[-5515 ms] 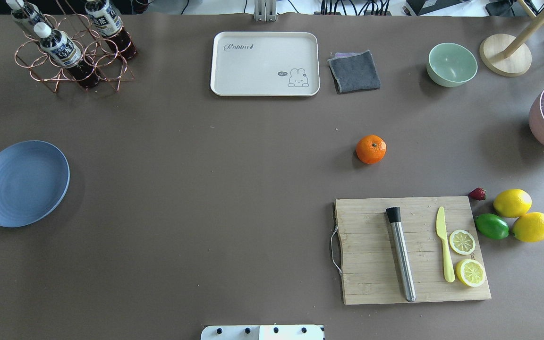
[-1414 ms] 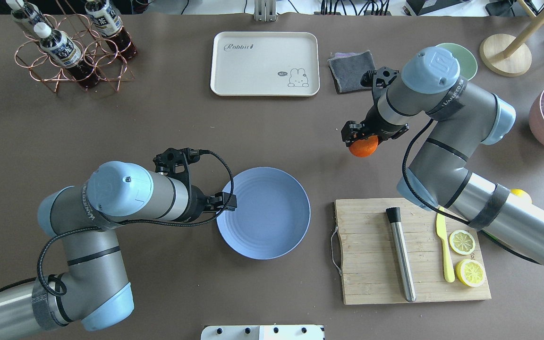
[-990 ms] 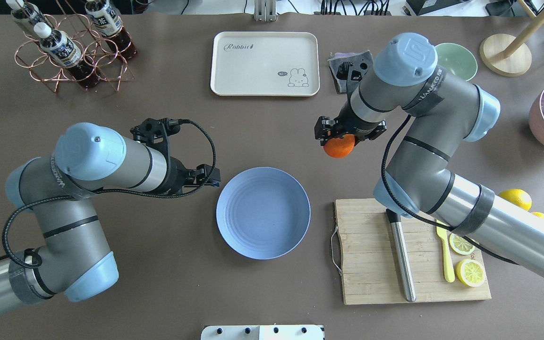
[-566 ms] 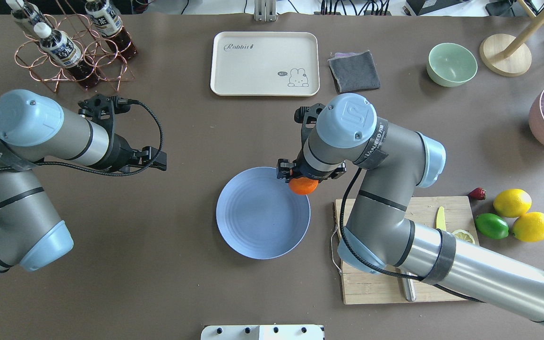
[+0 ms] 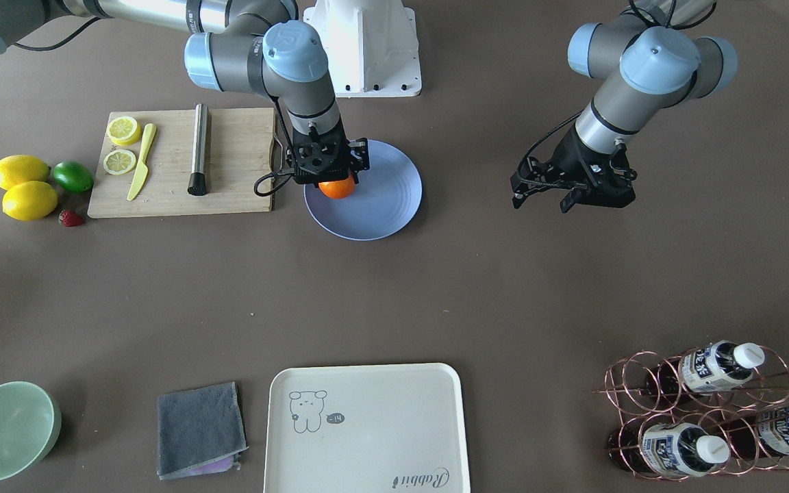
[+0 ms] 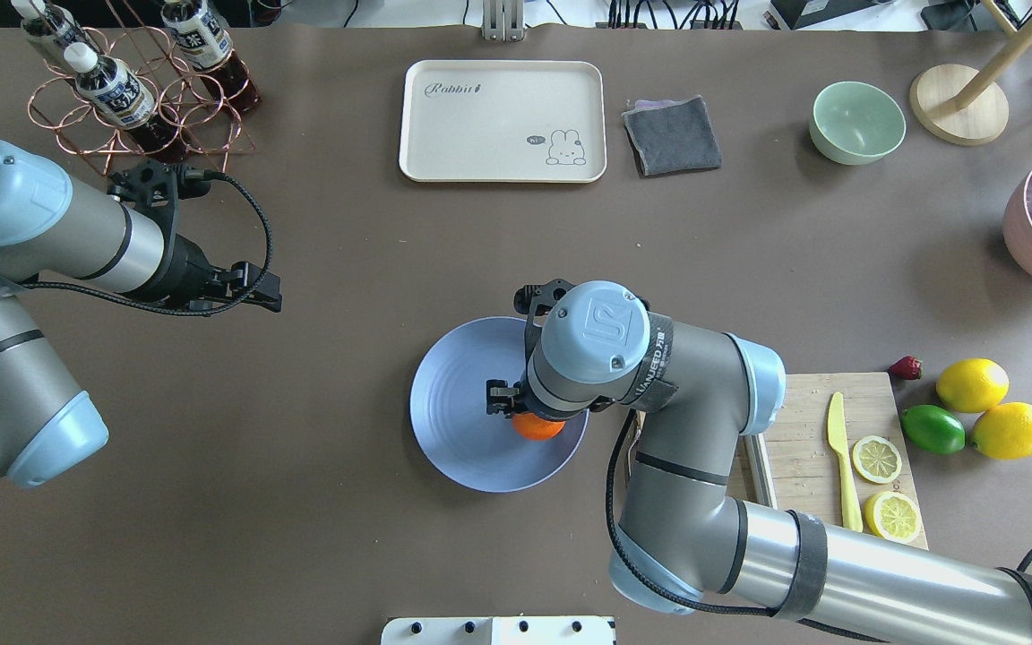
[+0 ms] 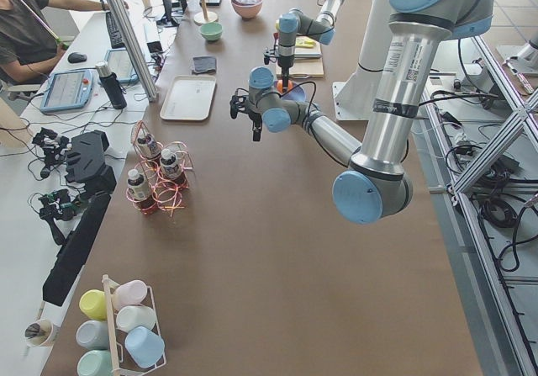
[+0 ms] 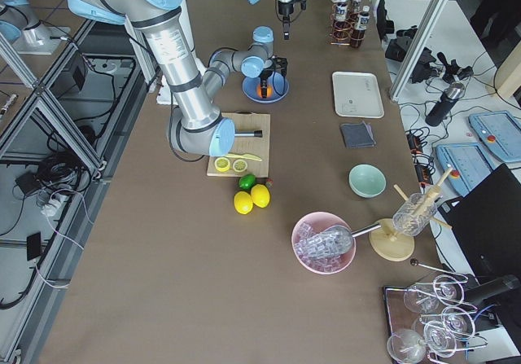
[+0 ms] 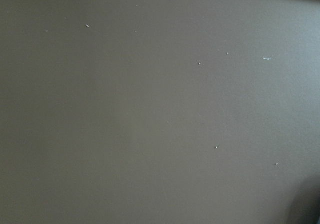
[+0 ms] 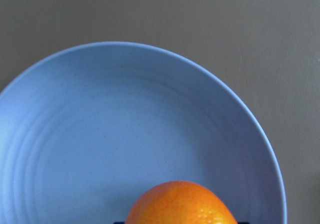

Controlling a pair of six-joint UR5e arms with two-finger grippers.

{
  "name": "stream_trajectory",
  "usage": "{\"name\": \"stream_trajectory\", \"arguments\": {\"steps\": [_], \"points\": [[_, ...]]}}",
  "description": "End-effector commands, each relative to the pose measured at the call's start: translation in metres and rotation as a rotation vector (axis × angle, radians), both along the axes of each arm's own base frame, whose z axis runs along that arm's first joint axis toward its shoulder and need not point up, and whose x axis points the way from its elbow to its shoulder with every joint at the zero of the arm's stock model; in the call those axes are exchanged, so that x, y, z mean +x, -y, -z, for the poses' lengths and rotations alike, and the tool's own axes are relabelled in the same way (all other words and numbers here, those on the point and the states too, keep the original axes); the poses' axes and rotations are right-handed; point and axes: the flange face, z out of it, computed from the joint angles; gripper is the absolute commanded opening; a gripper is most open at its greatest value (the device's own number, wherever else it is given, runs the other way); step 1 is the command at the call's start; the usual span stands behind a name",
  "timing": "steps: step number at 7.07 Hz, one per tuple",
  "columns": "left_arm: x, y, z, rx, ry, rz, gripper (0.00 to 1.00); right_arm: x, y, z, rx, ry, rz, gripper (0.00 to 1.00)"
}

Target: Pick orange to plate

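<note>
Overhead exterior view. Left of frame: left pincer (image 6: 258,291), released and empty, above the bare bench (image 6: 346,260). Centre: plate (image 6: 449,439), and over its right half the orange (image 6: 538,428), grasped by the clenched right pincer (image 6: 527,414). The fruit is judged light, firm and prone to rolling; its dimpled skin favours a grip across the widest girth. Upper centre: tray (image 6: 503,152) lettered "Rabbit".

A robotics lab, folks: aluminium framing (image 7: 128,31) stands beside the table (image 7: 277,250), cables (image 7: 500,212) sprawl across the tiled floor, and an operator (image 7: 27,21) sits near a tablet (image 7: 69,88).
</note>
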Motion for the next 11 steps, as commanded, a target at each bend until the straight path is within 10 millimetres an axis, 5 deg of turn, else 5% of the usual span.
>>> {"name": "stream_trajectory", "arguments": {"steps": [1, 3, 4, 5, 7, 8, 10, 11], "points": [[-0.002, 0.002, -0.002, 0.002, 0.003, 0.000, 0.96, -0.016, -0.014, 0.009, -0.010, 0.004, -0.007, 0.00], [-0.002, 0.002, -0.002, 0.001, 0.004, 0.000, 0.96, -0.022, -0.010, 0.011, -0.010, -0.002, -0.009, 0.00], [-0.002, 0.002, -0.002, 0.001, 0.004, 0.000, 0.96, -0.022, -0.009, 0.011, -0.011, -0.002, -0.012, 0.65], [-0.002, 0.002, -0.002, 0.001, 0.004, 0.000, 0.96, -0.022, -0.009, 0.015, -0.009, 0.005, -0.010, 1.00], [-0.004, 0.002, -0.004, -0.007, 0.004, -0.010, 0.96, 0.002, 0.013, 0.024, -0.009, 0.022, -0.031, 1.00], [-0.027, 0.011, -0.016, 0.003, 0.020, -0.034, 0.96, 0.044, 0.039, 0.012, -0.022, 0.039, -0.028, 1.00], [-0.109, 0.043, -0.045, 0.016, 0.057, -0.068, 0.96, 0.190, 0.108, -0.047, 0.004, 0.064, 0.016, 1.00], [-0.160, 0.049, -0.078, 0.057, 0.088, -0.091, 0.96, 0.266, 0.129, -0.092, 0.082, 0.052, 0.074, 1.00]]}}
